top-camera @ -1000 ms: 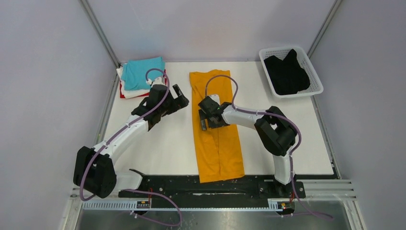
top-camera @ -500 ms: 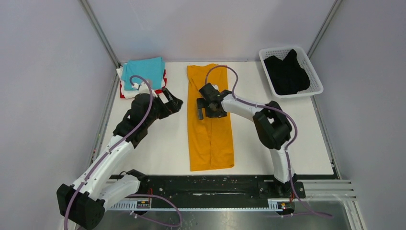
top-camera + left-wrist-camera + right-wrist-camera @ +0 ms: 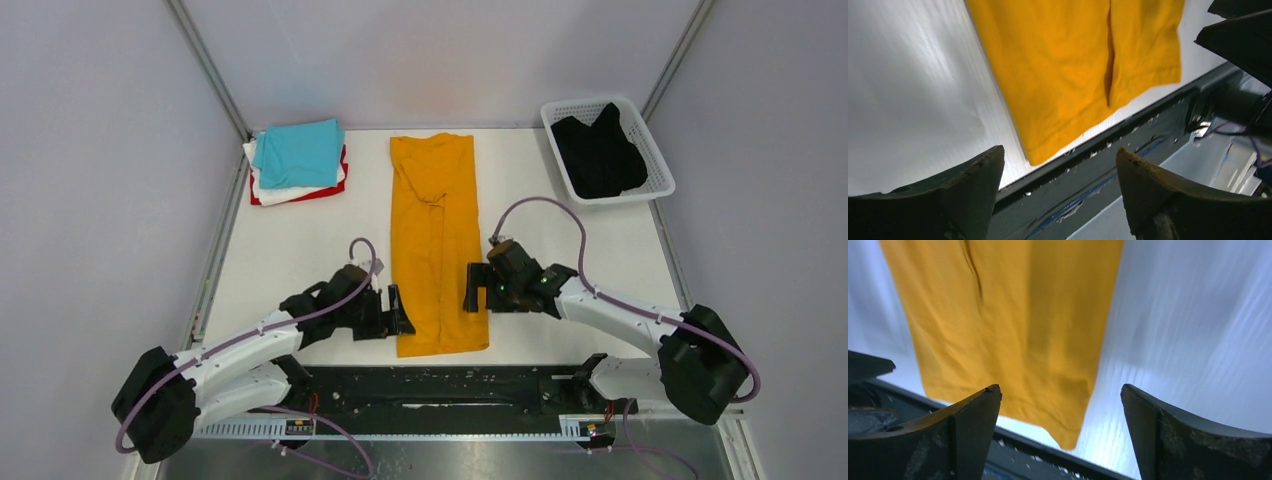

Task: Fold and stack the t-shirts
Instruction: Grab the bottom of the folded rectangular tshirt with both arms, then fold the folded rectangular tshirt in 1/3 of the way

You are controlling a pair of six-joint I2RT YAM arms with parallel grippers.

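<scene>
Flat orange-yellow t-shirt on white table, left end effector spread wide

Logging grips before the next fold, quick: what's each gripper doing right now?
Left gripper: jaws open, holding nothing, beside the orange-yellow t-shirt.
Right gripper: jaws open, holding nothing.

The left black two-finger gripper and the right black two-finger gripper sit low, facing each other, jaws wide.

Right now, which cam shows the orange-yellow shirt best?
Top external: the whole orange-yellow t-shirt shows, folded into a long strip on the table. Both wrist views catch only its near end, both bottom corners in each, slightly blurred.
</scene>
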